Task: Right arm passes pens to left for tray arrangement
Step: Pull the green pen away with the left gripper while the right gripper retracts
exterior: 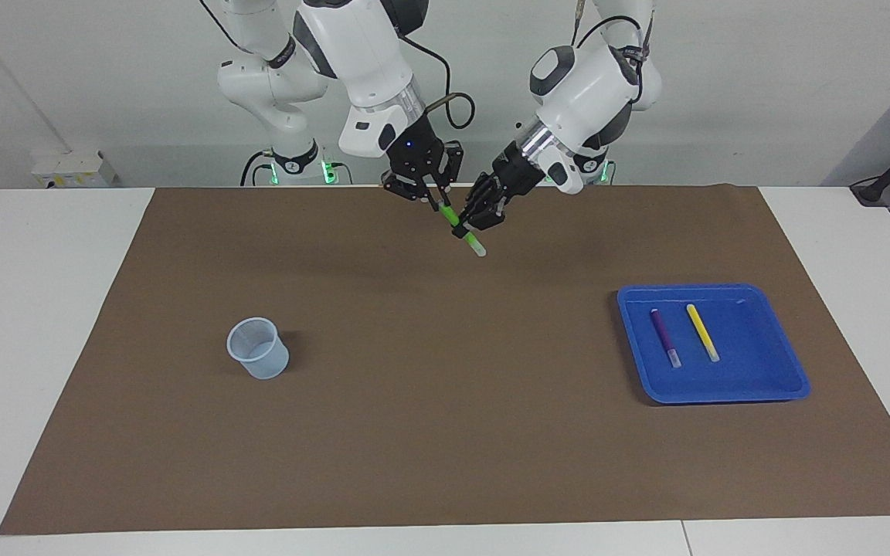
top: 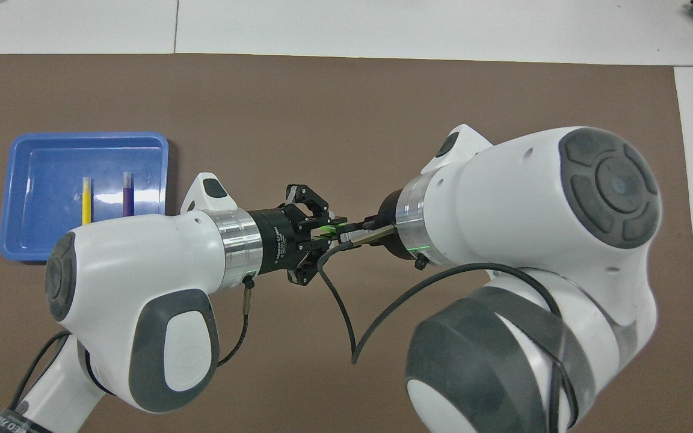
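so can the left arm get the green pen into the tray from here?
Probably yes. Left gripper is at the green pen alongside the right gripper, in the air. The tray sits at the left arm's end, with bare floor beside the purple pen and yellow pen.

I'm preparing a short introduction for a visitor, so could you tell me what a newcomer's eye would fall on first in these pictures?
First, the two grippers meeting in the air over the brown mat: the right gripper and the left gripper both grip the green pen. Next, the bright blue tray toward the left arm's end, with the purple pen and yellow pen side by side in it.
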`<action>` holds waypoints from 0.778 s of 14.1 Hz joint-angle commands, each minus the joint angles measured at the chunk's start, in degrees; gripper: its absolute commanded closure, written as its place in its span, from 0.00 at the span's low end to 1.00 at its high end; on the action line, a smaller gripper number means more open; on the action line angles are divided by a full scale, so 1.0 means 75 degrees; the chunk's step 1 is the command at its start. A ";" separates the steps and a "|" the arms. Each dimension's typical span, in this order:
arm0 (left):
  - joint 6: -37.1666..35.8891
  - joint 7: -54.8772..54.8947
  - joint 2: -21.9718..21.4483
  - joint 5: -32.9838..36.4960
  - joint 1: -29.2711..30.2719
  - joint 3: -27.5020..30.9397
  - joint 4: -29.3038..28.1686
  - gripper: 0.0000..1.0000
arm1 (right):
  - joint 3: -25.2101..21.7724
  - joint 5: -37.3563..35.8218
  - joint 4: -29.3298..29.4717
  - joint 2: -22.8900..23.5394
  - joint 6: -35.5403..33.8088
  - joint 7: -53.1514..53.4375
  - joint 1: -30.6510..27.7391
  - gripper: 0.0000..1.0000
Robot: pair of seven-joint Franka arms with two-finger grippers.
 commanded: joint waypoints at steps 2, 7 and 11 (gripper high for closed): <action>-0.0982 0.0712 -0.0286 -0.0051 0.0477 0.0120 -0.0195 1.00 | -0.0031 -0.0035 0.0132 0.0035 -0.0264 0.0146 -0.0175 0.01; -0.2401 0.2091 -0.0462 0.0181 0.1473 0.0131 -0.0183 1.00 | -0.0090 -0.0175 0.0319 -0.0048 -0.1024 0.0065 -0.0456 0.00; -0.3549 0.4223 -0.0591 0.1809 0.2222 0.0120 -0.0207 1.00 | -0.0102 -0.0304 0.0331 -0.0270 -0.1576 0.0041 -0.0866 0.00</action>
